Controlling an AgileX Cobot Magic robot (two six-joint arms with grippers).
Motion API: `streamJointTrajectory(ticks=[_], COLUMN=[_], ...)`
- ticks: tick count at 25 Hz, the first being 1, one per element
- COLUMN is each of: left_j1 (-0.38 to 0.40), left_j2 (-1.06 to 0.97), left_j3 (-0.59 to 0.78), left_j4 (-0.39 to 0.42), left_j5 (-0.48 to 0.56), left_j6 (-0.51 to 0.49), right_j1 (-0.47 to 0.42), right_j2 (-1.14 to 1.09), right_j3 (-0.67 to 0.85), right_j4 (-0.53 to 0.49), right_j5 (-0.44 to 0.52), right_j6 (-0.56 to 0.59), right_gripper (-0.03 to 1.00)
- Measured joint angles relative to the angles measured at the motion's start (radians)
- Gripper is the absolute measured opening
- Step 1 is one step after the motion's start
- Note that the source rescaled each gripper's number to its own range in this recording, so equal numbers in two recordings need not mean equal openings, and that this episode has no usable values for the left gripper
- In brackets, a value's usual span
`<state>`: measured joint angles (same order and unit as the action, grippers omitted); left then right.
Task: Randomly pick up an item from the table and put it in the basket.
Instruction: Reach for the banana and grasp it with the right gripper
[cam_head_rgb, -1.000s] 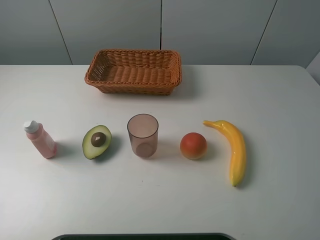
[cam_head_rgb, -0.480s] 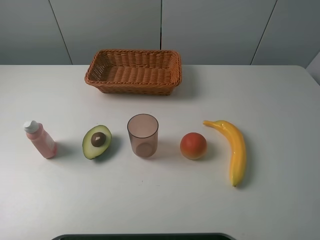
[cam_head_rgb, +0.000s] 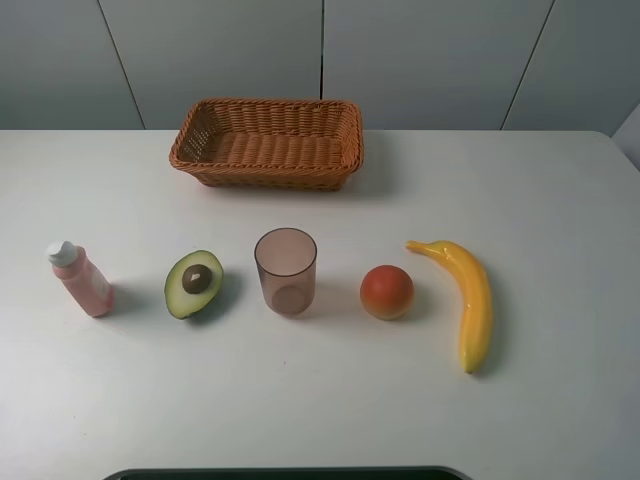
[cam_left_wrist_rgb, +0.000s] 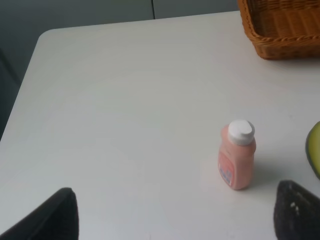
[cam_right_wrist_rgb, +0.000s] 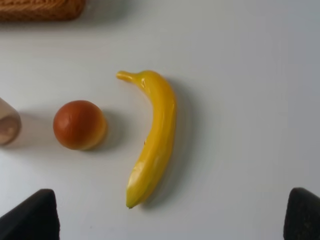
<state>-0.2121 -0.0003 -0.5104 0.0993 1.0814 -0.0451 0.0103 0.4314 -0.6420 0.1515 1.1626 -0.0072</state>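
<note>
A long curved yellow banana (cam_head_rgb: 468, 298) lies on the white table (cam_head_rgb: 560, 200) at the right of a row of items; it also shows in the right wrist view (cam_right_wrist_rgb: 154, 134). The brown wicker basket (cam_head_rgb: 268, 141) stands empty at the back middle; a corner of it shows in the left wrist view (cam_left_wrist_rgb: 280, 27). My right gripper (cam_right_wrist_rgb: 167, 220) is open, hovering above and short of the banana. My left gripper (cam_left_wrist_rgb: 175, 220) is open and empty above the table's left side. Neither gripper shows in the exterior view.
In the row, left to right: a pink bottle (cam_head_rgb: 82, 279) with white cap, a halved avocado (cam_head_rgb: 194, 283), a clear brownish cup (cam_head_rgb: 286, 271) and a round orange-red fruit (cam_head_rgb: 387, 291) next to the banana. A dark edge (cam_head_rgb: 280, 473) lies at the table's front.
</note>
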Motion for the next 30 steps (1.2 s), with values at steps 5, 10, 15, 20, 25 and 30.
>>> streamJointTrajectory(ticks=[5, 10, 15, 20, 25, 30], left_j1=[0.000, 0.000, 0.000, 0.000, 0.000, 0.000], left_j2=[0.000, 0.000, 0.000, 0.000, 0.000, 0.000], left_j3=[0.000, 0.000, 0.000, 0.000, 0.000, 0.000], left_j4=[0.000, 0.000, 0.000, 0.000, 0.000, 0.000], left_j5=[0.000, 0.000, 0.000, 0.000, 0.000, 0.000], left_j6=[0.000, 0.000, 0.000, 0.000, 0.000, 0.000], right_j1=[0.000, 0.008, 0.102, 0.183, 0.212, 0.216], right_j2=[0.352, 0.668, 0.906, 1.092, 1.238, 1.335], right_j3=[-0.134, -0.165, -0.165, -0.165, -0.166, -0.167], right_j4=[0.000, 0.002, -0.007, 0.016, 0.020, 0.020], right_j5=[-0.043, -0.153, -0.255, -0.326, -0.409, -0.471], right_j6=[-0.014, -0.051, -0.076, -0.081, -0.097, -0.110], right_gripper=[0.95, 0.95, 0.94, 0.94, 0.94, 0.94])
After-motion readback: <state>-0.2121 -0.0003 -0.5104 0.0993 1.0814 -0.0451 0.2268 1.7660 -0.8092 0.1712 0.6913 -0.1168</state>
